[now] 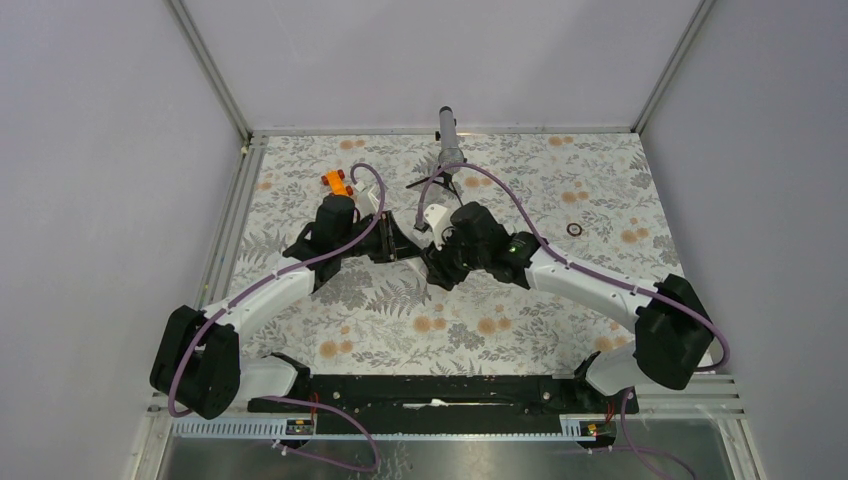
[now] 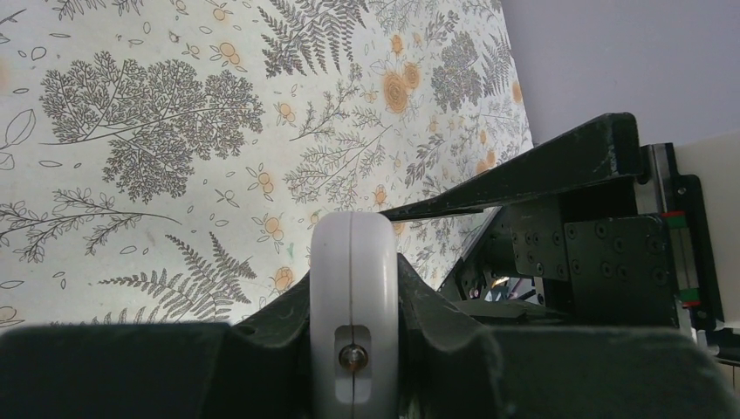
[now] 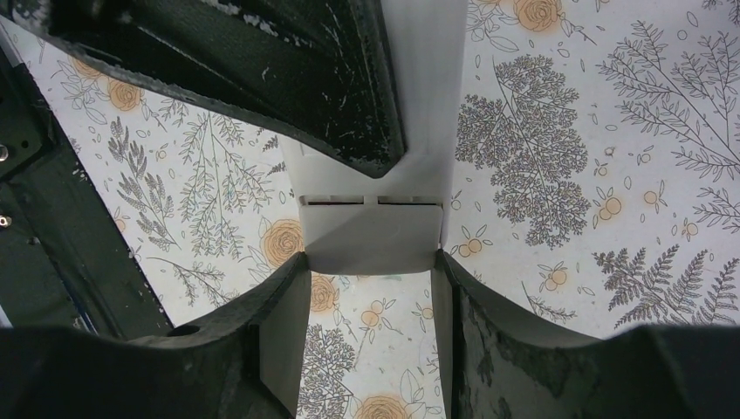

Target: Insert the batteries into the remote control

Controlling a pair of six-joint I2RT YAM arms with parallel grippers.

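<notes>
The remote control [image 2: 353, 262] is a white body seen end-on in the left wrist view, with a small round emitter in its end face. My left gripper [image 2: 353, 292] is shut on its two flat sides. In the right wrist view the remote control [image 3: 371, 231] runs down from under a left finger [image 3: 262, 78]. My right gripper [image 3: 371, 266] is shut across its near end, fingertips on both edges. From above, the left gripper [image 1: 397, 244] and right gripper [image 1: 428, 256] meet at mid-table with the remote showing between them. The batteries are out of view.
A chunky orange toy piece [image 1: 336, 183] lies behind the left gripper. A grey cylinder on a small tripod [image 1: 449, 142] stands at the back centre. A small black ring [image 1: 574, 229] lies to the right on the floral mat [image 1: 400, 330].
</notes>
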